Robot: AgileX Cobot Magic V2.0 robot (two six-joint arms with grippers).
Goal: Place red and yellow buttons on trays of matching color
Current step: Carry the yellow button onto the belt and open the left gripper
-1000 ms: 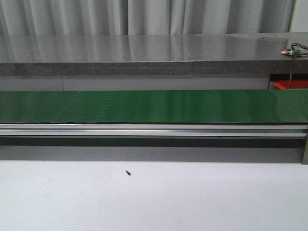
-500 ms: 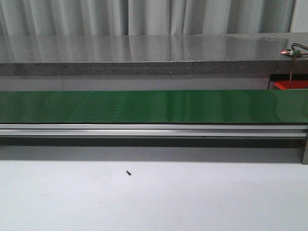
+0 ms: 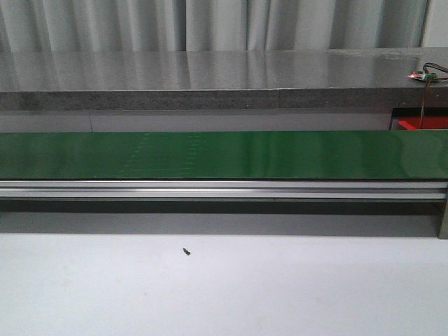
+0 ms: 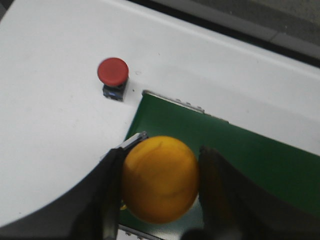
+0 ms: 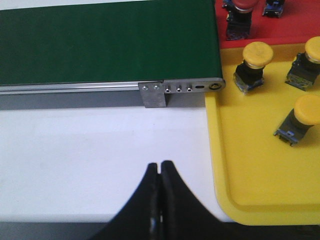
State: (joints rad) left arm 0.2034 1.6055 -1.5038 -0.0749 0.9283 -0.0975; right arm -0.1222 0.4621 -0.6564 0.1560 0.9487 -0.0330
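My left gripper [image 4: 160,182] is shut on a yellow button [image 4: 160,178], held above the end of the green belt [image 4: 250,155]. A red button [image 4: 113,75] stands on the white table beyond it. In the right wrist view my right gripper [image 5: 160,167] is shut and empty over the white table, beside the yellow tray [image 5: 260,165]. That tray holds three yellow buttons [image 5: 252,65]. The red tray [image 5: 295,25] behind it holds a red button [image 5: 239,15]. Neither gripper shows in the front view.
The green conveyor belt [image 3: 224,154] runs across the front view with an aluminium rail [image 3: 224,189] below it. Its end bracket [image 5: 180,90] lies next to the yellow tray. A small dark screw [image 3: 186,251] lies on the white table. A grey ledge [image 3: 210,77] runs behind.
A faint patch on the green belt has drifted to the right. Nothing else differs in the front view.
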